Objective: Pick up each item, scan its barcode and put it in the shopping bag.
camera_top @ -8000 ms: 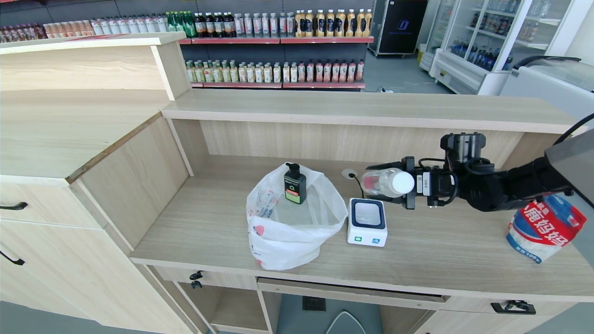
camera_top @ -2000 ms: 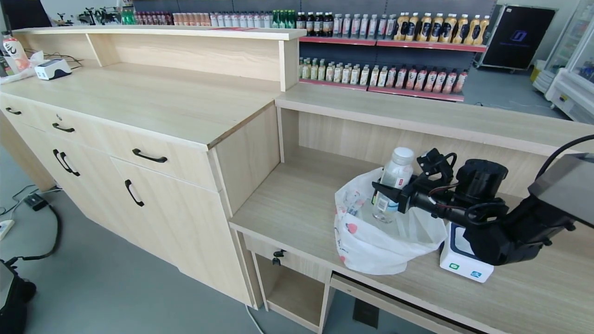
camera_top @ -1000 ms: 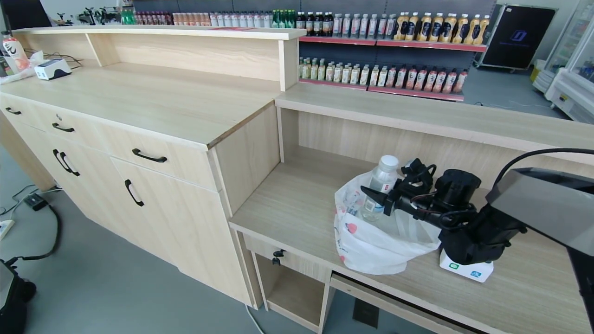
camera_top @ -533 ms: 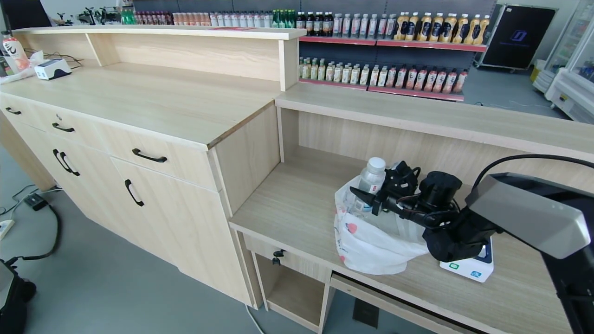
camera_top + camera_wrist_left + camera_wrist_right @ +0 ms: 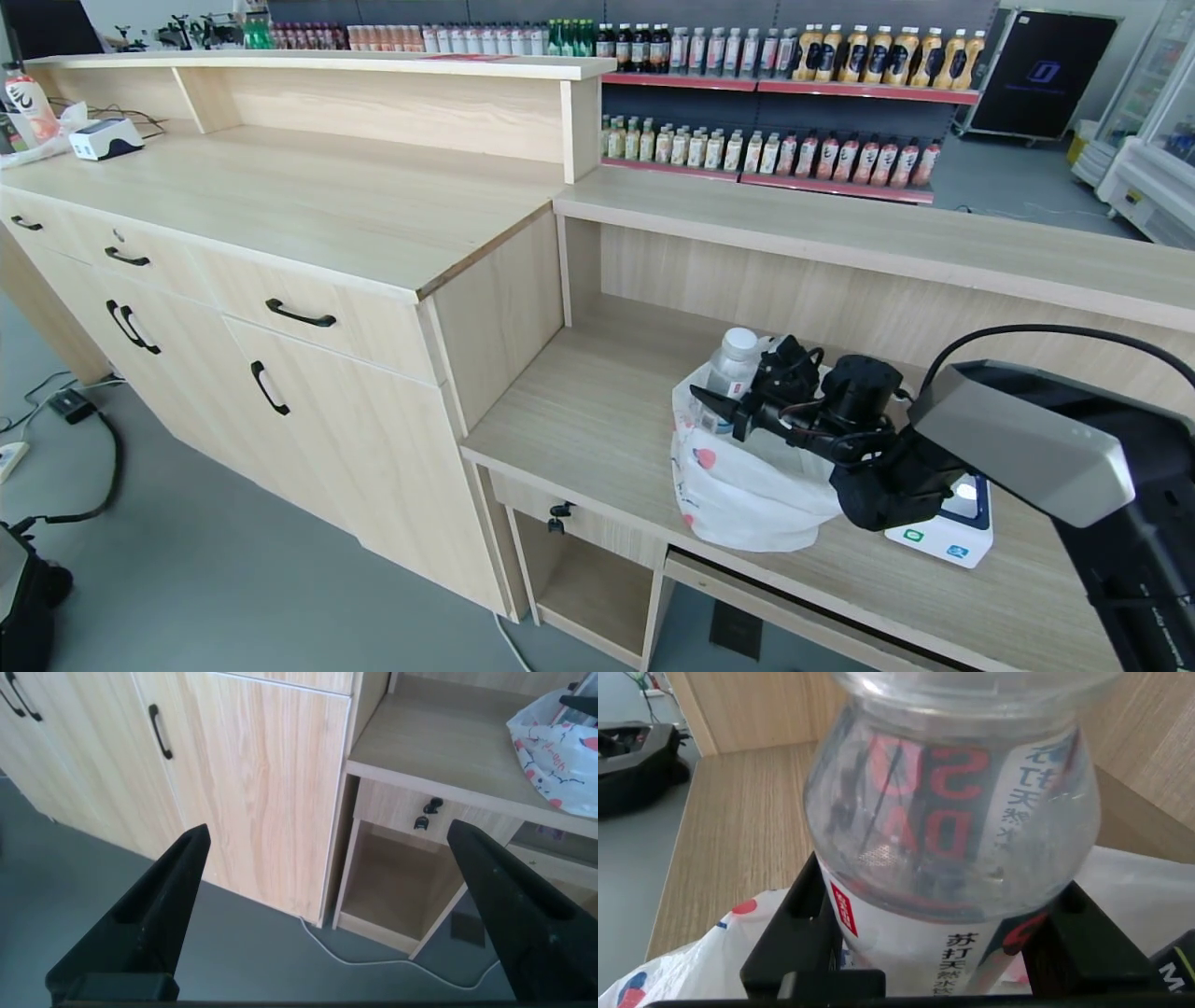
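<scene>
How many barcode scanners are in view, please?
2: the near scanner beside the shopping bag, partly behind the right arm; the far scanner on the higher counter's far left end.

I stand at a light wooden shop counter [image 5: 327, 205]. To my left, its high part carries cabinet doors and drawers with black handles [image 5: 299, 314]. Before me a lower desk [image 5: 588, 420] sits under a raised ledge [image 5: 840, 229], with an open cubby [image 5: 579, 588] beneath. The floor [image 5: 233, 579] is smooth grey, and a dark cable [image 5: 93, 476] trails over it at the far left. Beyond the counter run red-edged shelves [image 5: 691, 84] packed with bottled drinks, a black cabinet [image 5: 1041, 75] beside them and glass-fronted coolers [image 5: 1144, 121] at the right. Bright, even light fills the room.
</scene>
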Available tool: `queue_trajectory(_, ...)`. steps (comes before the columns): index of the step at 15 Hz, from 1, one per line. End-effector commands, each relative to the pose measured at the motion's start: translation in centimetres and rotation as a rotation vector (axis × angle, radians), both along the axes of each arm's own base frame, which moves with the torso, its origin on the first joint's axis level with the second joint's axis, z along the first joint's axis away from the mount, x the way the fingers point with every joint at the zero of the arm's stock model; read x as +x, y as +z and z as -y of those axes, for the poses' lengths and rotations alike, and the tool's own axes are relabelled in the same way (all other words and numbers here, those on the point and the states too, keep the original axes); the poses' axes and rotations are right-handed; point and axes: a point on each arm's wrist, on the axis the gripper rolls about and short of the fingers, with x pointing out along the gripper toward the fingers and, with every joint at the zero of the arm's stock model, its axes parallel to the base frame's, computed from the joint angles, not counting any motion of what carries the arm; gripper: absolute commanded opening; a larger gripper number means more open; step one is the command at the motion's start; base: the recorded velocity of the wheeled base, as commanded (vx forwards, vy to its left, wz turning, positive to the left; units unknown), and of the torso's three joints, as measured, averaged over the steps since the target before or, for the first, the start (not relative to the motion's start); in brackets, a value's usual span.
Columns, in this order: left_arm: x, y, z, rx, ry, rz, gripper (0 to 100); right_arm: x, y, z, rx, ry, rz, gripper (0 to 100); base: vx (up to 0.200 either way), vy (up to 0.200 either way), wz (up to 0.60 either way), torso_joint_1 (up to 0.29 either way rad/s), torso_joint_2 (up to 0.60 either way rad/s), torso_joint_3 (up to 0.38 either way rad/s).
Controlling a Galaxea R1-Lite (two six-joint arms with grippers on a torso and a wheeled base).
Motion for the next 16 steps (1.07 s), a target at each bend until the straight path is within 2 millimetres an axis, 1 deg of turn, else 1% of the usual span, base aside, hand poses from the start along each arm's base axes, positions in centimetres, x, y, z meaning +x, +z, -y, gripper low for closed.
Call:
queue_trajectory(1,0.0,0.0,0.0,0.000,0.000,-0.001,100,0.4,-0.6,-0.4,0.002,0.007,0.001,0,0.000,0.000,0.00,0.000,0.00,0.000)
queue_trajectory(5,0.0,0.0,0.0,0.000,0.000,0.001,100,0.6,-1.3,-0.6,-0.001,0.010,-0.010,0,0.000,0.000,0.00,0.000,0.00,0.000)
queue_trajectory(10,0.0,0.0,0.0,0.000,0.000,0.001,100,0.5,-1.5,-0.5,-0.005,0.008,-0.018,0,0.000,0.000,0.00,0.000,0.00,0.000)
queue_trajectory(11,0.0,0.0,0.0,0.000,0.000,-0.001,100,0.5,-1.4,-0.5,-0.006,0.008,-0.019,100,0.000,0.000,0.00,0.000,0.00,0.000)
queue_trajectory(12,0.0,0.0,0.0,0.000,0.000,0.001,100,0.5,-1.3,-0.5,-0.007,0.008,-0.020,100,0.000,0.000,0.00,0.000,0.00,0.000)
queue_trajectory(14,0.0,0.0,0.0,0.000,0.000,0.001,100,0.4,-0.3,-0.4,-0.005,0.007,-0.018,100,0.000,0.000,0.00,0.000,0.00,0.000)
queue_trajectory(15,0.0,0.0,0.0,0.000,0.000,-0.001,100,0.4,0.3,-0.4,-0.003,0.005,-0.013,100,0.000,0.000,0.00,0.000,0.00,0.000)
queue_trajectory(16,0.0,0.0,0.0,0.000,0.000,-0.001,100,0.2,1.6,-0.3,0.003,0.007,0.008,100,0.000,0.000,0.00,0.000,0.00,0.000)
